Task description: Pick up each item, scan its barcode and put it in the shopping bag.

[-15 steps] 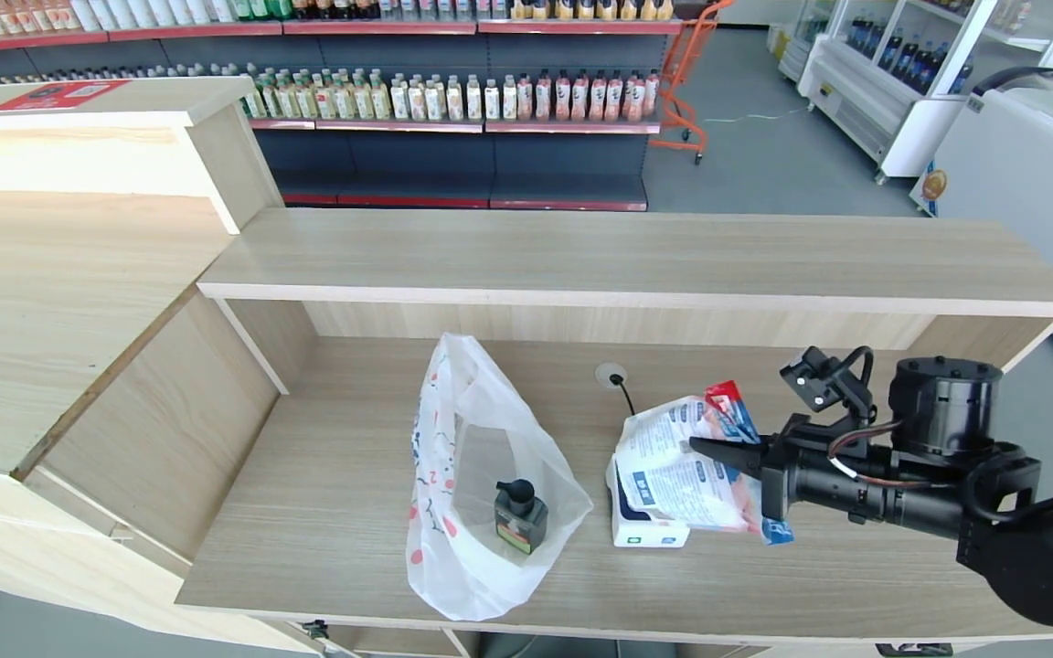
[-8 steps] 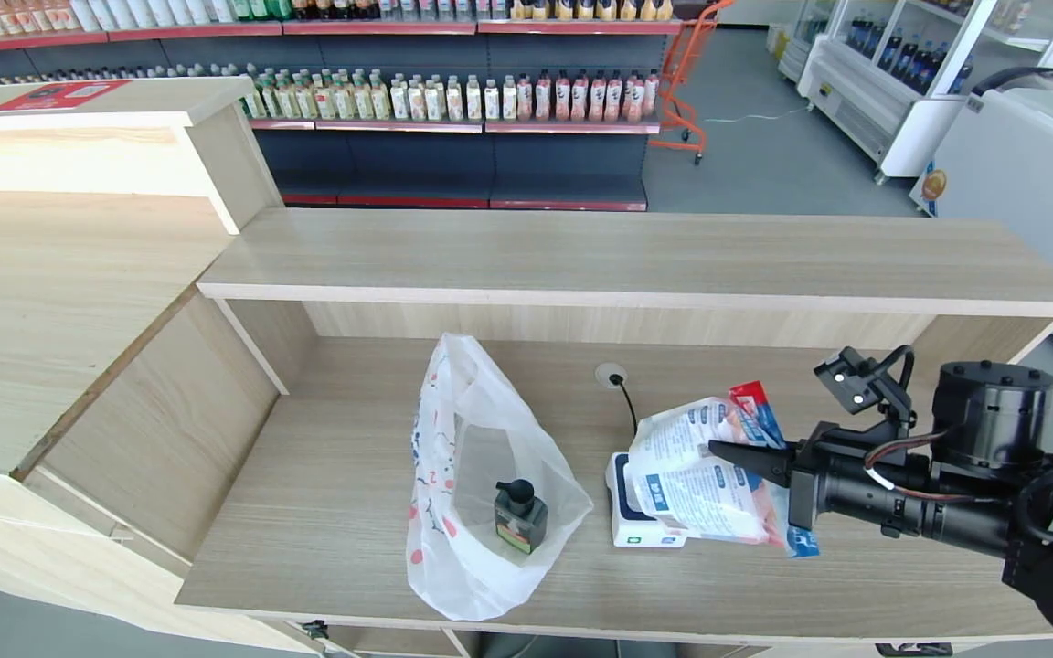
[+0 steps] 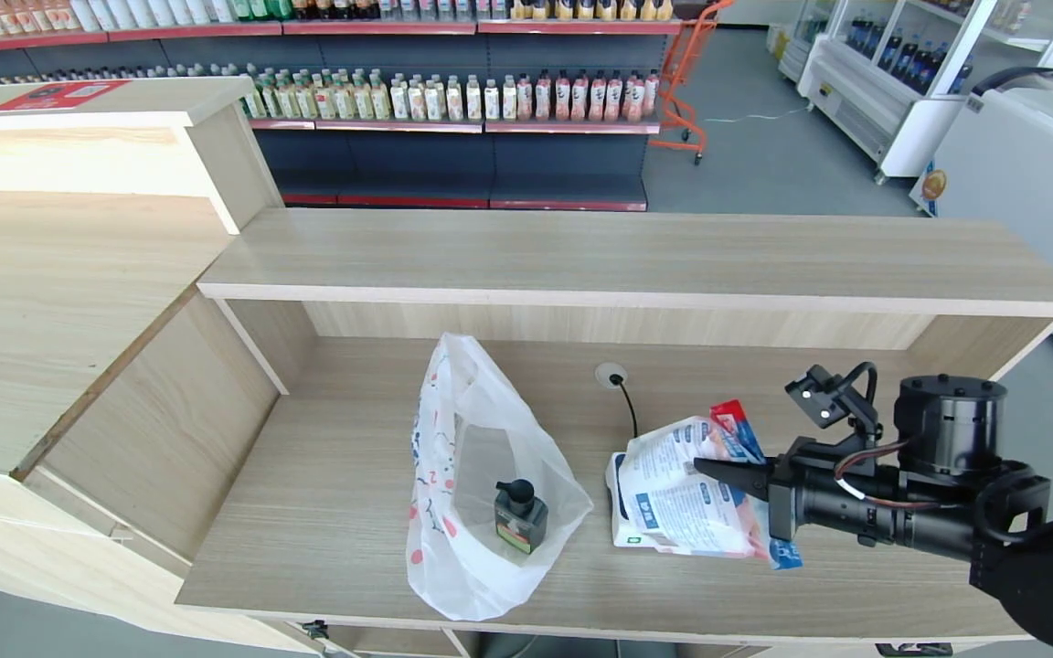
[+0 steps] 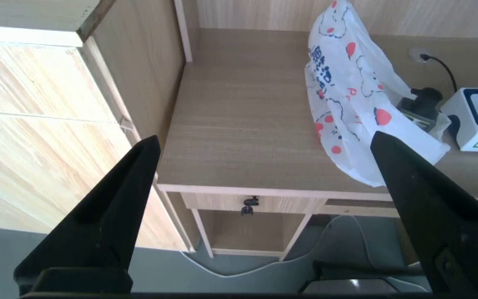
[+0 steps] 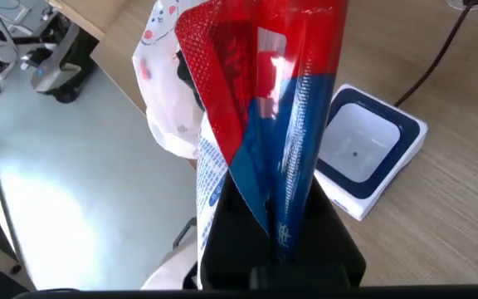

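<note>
Here, a soft packet is held over the scanner

The lower counter (image 3: 335, 493) carries everything. About midway along it, close to its front edge, the shopping bag (image 3: 462, 475) stands slumped with its mouth open upward. It is thin white film with red print and looks likely to fold shut if nudged.

Toward the counter's right end, the food packet (image 3: 682, 493) hangs just above the surface. The right gripper (image 3: 728, 475) has closed its fingers on the packet's red-and-blue sealed end, and the white printed body droops away from them. Judging by that droop, the packet is light, limp and slick-skinned. The flat seam is the sound place to hold it, since it is the stiffest part and keeps the pinch off the contents. A hold on the belly would probably slide or crush what is inside.

The barcode scanner (image 3: 620, 498), a white box with a dark blue surround, sits beneath the packet, just right of the bag. The packet covers most of it. Its cable (image 3: 625, 407) runs back toward the rear wall.

Inside the bag a dark pump bottle (image 3: 519, 516) stands upright. It is rigid, so the packet can probably rest against it.

The left gripper (image 4: 264, 141) hangs off the counter's front-left corner with its fingers spread wide and holds nothing.
</note>
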Robot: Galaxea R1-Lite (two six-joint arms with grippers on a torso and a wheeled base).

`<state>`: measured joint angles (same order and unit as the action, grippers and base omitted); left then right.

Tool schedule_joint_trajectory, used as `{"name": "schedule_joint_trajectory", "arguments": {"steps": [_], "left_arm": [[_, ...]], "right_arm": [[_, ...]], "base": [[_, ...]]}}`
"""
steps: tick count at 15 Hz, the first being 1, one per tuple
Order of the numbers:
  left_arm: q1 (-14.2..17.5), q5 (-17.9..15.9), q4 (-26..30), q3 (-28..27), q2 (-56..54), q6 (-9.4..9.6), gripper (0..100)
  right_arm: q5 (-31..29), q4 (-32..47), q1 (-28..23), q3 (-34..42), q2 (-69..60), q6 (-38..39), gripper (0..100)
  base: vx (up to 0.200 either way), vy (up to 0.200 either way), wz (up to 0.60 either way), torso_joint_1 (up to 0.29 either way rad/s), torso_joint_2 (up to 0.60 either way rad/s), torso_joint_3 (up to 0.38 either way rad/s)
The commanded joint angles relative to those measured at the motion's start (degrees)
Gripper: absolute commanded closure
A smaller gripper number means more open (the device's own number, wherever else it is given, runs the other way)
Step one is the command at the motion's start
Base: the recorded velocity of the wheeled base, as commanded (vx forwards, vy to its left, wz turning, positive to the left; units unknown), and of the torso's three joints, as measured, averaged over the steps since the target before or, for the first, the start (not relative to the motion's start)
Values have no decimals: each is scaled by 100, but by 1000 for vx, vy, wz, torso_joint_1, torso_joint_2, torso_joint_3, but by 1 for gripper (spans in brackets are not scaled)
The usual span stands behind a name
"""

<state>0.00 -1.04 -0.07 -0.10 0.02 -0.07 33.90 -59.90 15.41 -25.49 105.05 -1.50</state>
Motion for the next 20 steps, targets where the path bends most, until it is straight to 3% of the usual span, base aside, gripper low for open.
{"name": "schedule_joint_trajectory", "arguments": {"steps": [1,12,16,20], "left_arm": [[0,-2,-1,1,-2,-1,0],[0,7,-1,1,-2,-1,0],[0,7,-1,1,-2,-1,0],[0,7,-1,1,-2,-10,0]], "right_arm": [[11,-21,6,-96,526,-105,100],[125,31,692,-2663,2450,-386,100],[81,559,1087,-3972,3145,-430,100],[64,840,1201,-4728,3672,-615,100]], "base": [[0,0,0,0,0,0],[0,0,0,0,0,0],[0,0,0,0,0,0],[0,0,0,0,0,0]]}}
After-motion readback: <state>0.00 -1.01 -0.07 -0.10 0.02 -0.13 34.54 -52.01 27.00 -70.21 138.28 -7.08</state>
